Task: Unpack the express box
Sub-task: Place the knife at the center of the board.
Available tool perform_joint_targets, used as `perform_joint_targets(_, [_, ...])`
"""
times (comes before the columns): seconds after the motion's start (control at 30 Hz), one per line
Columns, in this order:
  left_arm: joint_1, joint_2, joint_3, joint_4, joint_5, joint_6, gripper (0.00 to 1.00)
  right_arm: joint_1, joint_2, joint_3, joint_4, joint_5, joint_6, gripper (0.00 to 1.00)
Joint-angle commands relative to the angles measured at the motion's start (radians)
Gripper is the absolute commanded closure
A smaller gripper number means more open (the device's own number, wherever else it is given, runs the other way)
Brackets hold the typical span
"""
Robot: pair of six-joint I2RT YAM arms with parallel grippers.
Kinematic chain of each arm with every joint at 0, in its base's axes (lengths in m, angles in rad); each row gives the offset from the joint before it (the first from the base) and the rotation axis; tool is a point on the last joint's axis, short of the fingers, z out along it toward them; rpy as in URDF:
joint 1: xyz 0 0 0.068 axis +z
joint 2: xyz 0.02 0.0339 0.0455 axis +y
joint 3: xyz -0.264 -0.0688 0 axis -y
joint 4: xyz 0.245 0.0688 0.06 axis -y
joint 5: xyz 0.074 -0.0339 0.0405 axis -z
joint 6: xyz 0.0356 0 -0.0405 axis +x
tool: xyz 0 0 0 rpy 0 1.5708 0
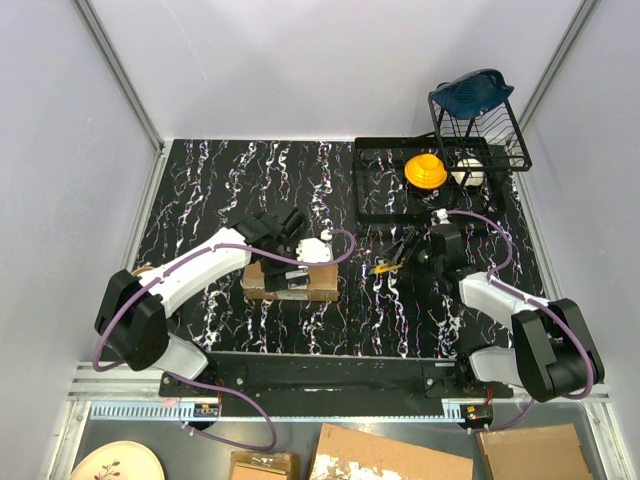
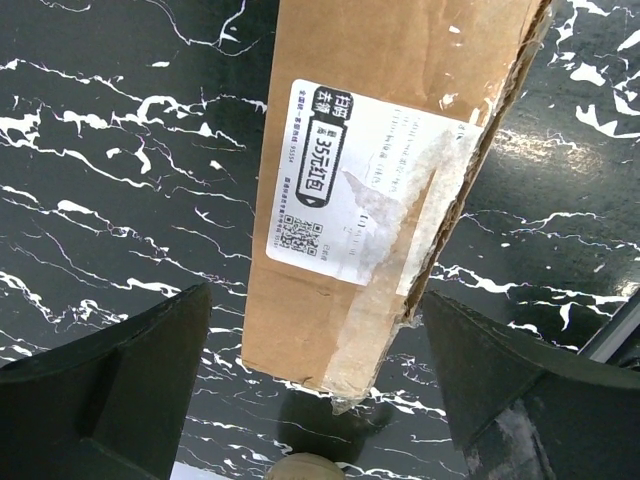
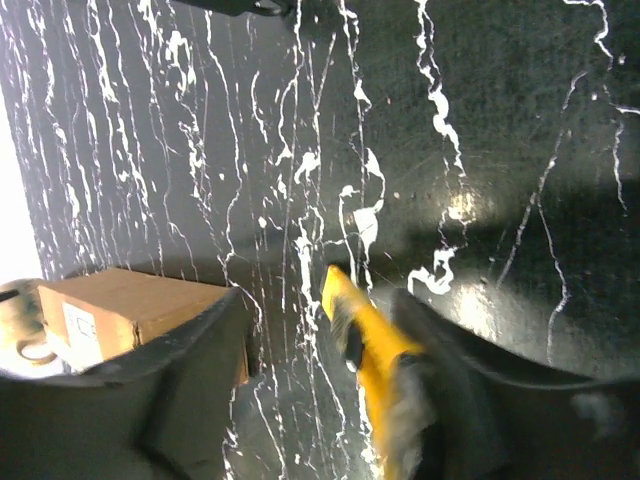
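Note:
The express box (image 1: 290,282) is a small brown carton lying on the black marbled table, left of centre. In the left wrist view the express box (image 2: 370,150) shows its white label and torn clear tape. My left gripper (image 1: 283,255) hangs over it, open; its fingers (image 2: 130,370) stand wide on either side of the box's near end without touching it. My right gripper (image 1: 405,250) is open to the right of the box. A yellow-and-black utility knife (image 3: 365,345) rests against one of its fingers, blurred, with a clear gap to the other. The box's corner (image 3: 110,310) shows at left there.
A black tray (image 1: 370,180) at the back right holds a yellow object (image 1: 425,170) and a white one (image 1: 470,172). A wire rack with a blue item (image 1: 470,95) stands beside it. Torn cardboard pieces (image 1: 390,460) and a plate (image 1: 115,462) lie below the table's front edge.

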Motion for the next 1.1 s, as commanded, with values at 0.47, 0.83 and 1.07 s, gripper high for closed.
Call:
perform_joint_targets(0.47, [0.018,-0.035,0.056,-0.058,0.082,-0.051,0.11,-0.003,-0.128,0.266,-0.725,-0.083,-0.221,0.0])
perform_joint_targets(0.83, [0.054,-0.081,0.024,-0.015,0.142,-0.102,0.12,0.085,-0.34,0.383,-0.623,-0.151,-0.14,0.59])
perform_joint_targets(1.07, [0.067,-0.083,0.038,-0.019,0.079,-0.119,0.11,0.315,-0.078,0.442,-0.367,-0.166,-0.117,1.0])
